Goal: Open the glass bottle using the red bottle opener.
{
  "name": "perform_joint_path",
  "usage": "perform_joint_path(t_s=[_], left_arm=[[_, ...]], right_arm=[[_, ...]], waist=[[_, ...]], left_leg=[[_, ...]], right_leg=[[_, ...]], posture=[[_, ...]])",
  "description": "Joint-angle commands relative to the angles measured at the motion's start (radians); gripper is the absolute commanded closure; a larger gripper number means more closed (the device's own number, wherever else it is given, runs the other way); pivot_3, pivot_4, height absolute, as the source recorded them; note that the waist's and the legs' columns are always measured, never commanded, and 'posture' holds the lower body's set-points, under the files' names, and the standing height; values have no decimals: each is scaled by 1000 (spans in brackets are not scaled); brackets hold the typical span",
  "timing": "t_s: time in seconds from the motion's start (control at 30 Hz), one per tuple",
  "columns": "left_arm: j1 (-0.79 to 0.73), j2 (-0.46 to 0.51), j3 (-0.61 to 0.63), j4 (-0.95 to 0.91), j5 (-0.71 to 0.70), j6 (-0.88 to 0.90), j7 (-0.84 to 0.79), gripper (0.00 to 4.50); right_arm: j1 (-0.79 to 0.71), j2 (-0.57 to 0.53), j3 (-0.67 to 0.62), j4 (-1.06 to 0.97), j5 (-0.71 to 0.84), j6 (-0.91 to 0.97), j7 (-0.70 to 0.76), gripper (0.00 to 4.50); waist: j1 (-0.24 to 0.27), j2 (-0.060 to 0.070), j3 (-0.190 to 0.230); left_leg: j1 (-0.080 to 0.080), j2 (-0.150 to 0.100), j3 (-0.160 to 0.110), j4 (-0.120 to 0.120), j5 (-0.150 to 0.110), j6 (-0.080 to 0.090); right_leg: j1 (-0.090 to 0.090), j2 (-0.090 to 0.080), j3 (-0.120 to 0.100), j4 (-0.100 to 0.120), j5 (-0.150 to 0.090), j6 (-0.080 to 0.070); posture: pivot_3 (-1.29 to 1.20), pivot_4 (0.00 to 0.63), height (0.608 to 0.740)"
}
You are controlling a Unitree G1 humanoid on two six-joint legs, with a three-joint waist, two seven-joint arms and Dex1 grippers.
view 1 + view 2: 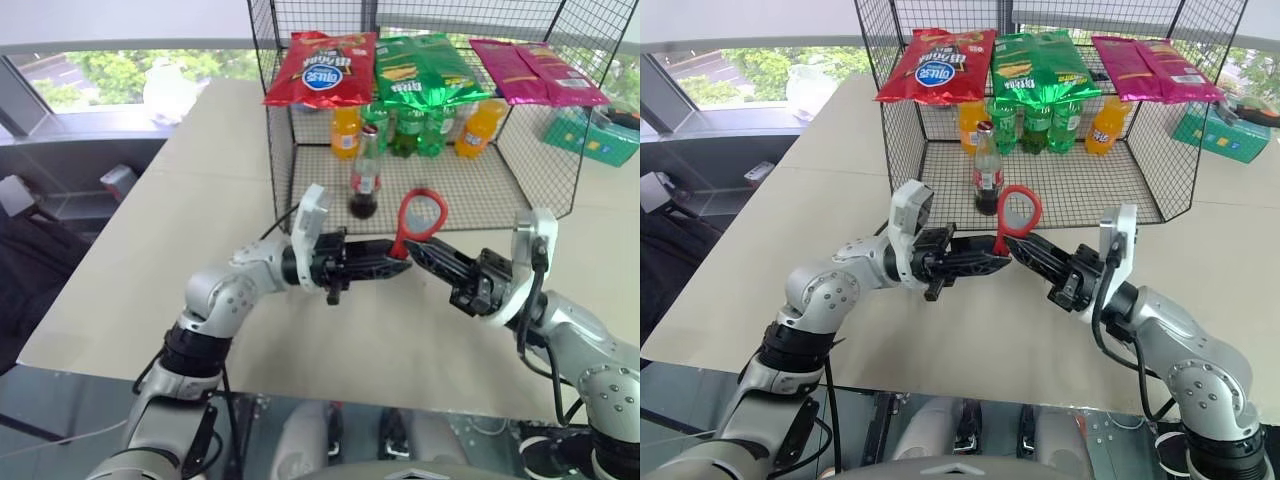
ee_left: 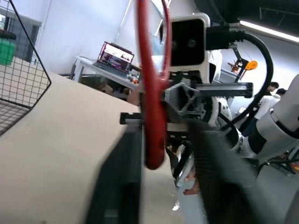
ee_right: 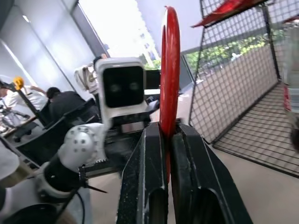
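Observation:
The glass bottle (image 1: 364,185), with dark liquid and a red label, stands upright at the front of the wire cage's floor. In front of it, above the table, the red bottle opener (image 1: 402,226) is held upright with its ring on top. My right gripper (image 1: 415,253) is shut on its handle; the right wrist view shows both fingers (image 3: 149,154) clamped against the red bottle opener (image 3: 169,70). My left gripper (image 1: 393,263) reaches in from the other side and is open. In the left wrist view the red bottle opener (image 2: 152,93) lies against one finger, with a gap to the other.
A wire cage (image 1: 540,130) sits at the back of the table, with snack bags (image 1: 322,68) on its top and orange and green soda bottles (image 1: 405,128) at its rear. A teal box (image 1: 590,135) lies to the right. The table's front edge (image 1: 300,385) runs below both arms.

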Motion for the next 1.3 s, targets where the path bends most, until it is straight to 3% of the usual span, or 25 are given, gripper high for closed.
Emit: perform_joint_path(t_s=[0.03,0.1,0.23,0.37,0.6,0.7,0.8,0.93,0.97,1.17,1.27,1.3], left_arm=[[17,17,31,-66,-10,28,11,1044],[41,38,55,-82,-16,42,20,130],[88,70,104,-80,9,23,40,130],[38,36,190,-33,-25,27,117,130],[-17,31,163,-21,-23,67,54,130],[-31,27,146,-17,-22,80,30,895],[-47,18,138,-3,-22,87,-1,2518],[-69,4,136,10,-27,101,-23,4235],[-72,1,134,13,-23,102,-29,4471],[-87,-24,144,25,-38,115,-36,4471],[-85,-34,150,21,-37,116,-36,4500],[-84,-40,151,20,-36,115,-34,4500]], right_arm=[[-21,2,-13,-8,6,-24,5,4500],[-25,2,-16,-4,6,-26,7,4500],[-30,-3,-17,4,-5,-33,18,4500],[-37,-70,21,9,-108,-27,76,4500],[-57,-121,106,8,-228,-39,171,4500],[-70,-116,118,7,-241,-34,187,4500],[-80,-114,127,6,-248,-27,195,4500],[-86,-111,141,-1,-255,-19,203,4500],[-87,-109,145,-1,-254,-16,205,4500],[-107,-79,146,24,-219,15,190,4500],[-117,-59,149,29,-205,31,187,3366],[-120,-50,148,31,-189,40,180,2708]], waist=[[0,0,0],[-1,0,0],[0,1,1],[3,1,1],[0,1,1],[1,1,1],[1,1,1],[1,1,1],[1,1,1],[1,1,1],[1,1,1],[1,1,1]], left_leg=[[0,0,0,0,0,0],[0,0,0,0,0,0],[0,0,0,-1,0,0],[0,0,0,-1,0,0],[0,0,0,-1,0,0],[0,0,0,-1,0,0],[0,0,0,-1,0,0],[0,0,0,-1,0,0],[0,0,0,-1,0,0],[0,0,0,-1,0,0],[0,0,0,-1,0,0],[0,0,0,-1,0,0]], right_leg=[[0,0,0,0,0,0],[0,0,0,0,0,0],[0,0,0,0,0,0],[0,-1,0,-1,-1,1],[0,0,0,-1,-1,2],[0,0,0,-1,0,0],[0,0,0,-1,-1,2],[0,-1,0,-1,-1,2],[0,-1,0,-1,-1,2],[0,-1,0,-1,-1,1],[0,-1,0,-1,-1,1],[0,-1,0,-1,-1,1]], posture=[[0,150,740],[0,150,740],[0,150,740],[0,150,740],[0,150,740],[0,150,740],[0,150,740],[0,150,740],[0,150,740],[0,150,740],[0,150,740],[0,150,740]])
